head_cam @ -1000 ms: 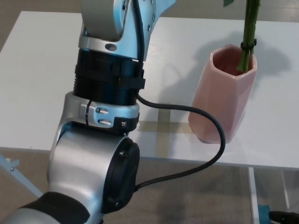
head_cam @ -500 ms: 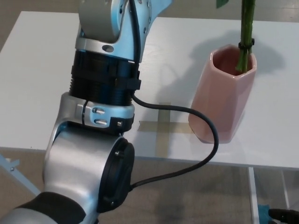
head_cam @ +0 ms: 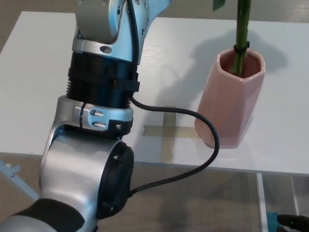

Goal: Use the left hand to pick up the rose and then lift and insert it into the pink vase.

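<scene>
On the white table [head_cam: 43, 72], right of centre: pink vase [head_cam: 231, 104], upright, beside tape marks [head_cam: 166, 131]. Rose [head_cam: 240, 36]: green stem already standing inside the vase mouth, a dark band around it just above the rim; its bloom is out of frame. Left arm [head_cam: 96, 111]: forearm and black cable [head_cam: 193, 145] fill your foreground; the left hand is above the frame, so you cannot tell whether it grasps the stem. Right hand: not visible. Status: insertion looks largely done; release and withdrawal likely remain.

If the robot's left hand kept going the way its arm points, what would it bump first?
The hand is out of view. The left arm points past the top edge; nothing shows ahead, though depth is unclear.
</scene>
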### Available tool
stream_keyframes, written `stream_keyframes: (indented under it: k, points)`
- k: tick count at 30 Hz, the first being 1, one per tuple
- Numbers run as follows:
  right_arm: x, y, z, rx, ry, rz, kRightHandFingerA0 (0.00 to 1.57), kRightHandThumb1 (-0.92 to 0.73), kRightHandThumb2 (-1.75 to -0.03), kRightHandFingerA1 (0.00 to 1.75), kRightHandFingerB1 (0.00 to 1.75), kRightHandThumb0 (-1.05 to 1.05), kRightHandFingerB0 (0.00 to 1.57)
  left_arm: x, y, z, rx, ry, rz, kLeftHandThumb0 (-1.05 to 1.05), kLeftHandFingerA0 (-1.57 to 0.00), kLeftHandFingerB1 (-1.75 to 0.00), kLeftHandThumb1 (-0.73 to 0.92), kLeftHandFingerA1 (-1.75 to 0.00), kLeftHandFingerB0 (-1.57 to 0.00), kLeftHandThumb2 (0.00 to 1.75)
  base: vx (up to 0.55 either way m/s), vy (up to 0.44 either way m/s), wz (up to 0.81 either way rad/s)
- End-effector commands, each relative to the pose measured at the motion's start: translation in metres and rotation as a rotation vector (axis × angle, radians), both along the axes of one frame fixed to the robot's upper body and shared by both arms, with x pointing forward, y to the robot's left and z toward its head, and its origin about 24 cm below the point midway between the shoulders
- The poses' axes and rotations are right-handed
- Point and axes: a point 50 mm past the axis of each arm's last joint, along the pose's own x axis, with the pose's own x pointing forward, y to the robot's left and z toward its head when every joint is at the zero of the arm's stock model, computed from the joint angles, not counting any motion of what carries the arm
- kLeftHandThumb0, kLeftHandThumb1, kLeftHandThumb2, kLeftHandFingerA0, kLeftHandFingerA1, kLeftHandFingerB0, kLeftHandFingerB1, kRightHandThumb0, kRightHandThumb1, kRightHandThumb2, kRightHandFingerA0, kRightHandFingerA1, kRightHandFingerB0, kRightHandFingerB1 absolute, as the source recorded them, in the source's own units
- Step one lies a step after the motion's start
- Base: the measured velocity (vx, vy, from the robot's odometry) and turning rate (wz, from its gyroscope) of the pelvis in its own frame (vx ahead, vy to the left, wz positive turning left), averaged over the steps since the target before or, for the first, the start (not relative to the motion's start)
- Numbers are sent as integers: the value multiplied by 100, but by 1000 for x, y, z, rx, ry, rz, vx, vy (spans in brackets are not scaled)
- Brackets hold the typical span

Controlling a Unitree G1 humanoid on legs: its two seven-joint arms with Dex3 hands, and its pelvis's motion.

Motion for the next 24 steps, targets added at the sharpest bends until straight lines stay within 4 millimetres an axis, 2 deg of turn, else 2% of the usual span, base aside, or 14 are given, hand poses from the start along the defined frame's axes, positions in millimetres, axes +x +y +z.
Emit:
stream_keyframes:
  k: [1, 11, 24]
  points:
    - [-6, -3, -3, -6, 23, 1, 70, -65, -59, 51, 45, -30, 58, 0, 1, -6, -7, -1, 0, -19, -90, -75, 79, -139, -84, 65, 0, 0, 0]
    - [-4, -3, -1, -3, 20, 0, 70, -65, -59, 51, 46, -30, 58, 0, -2, -16, 18, 6, -1, -19, -90, -72, 79, -139, -86, 65, 0, 0, 0]
    - [3, -2, 2, 0, 1, 4, 70, -65, -59, 51, 45, -30, 58, -1, -8, -29, 30, 15, -12, -20, -90, -75, 79, -140, -86, 65, 0, 0, 0]
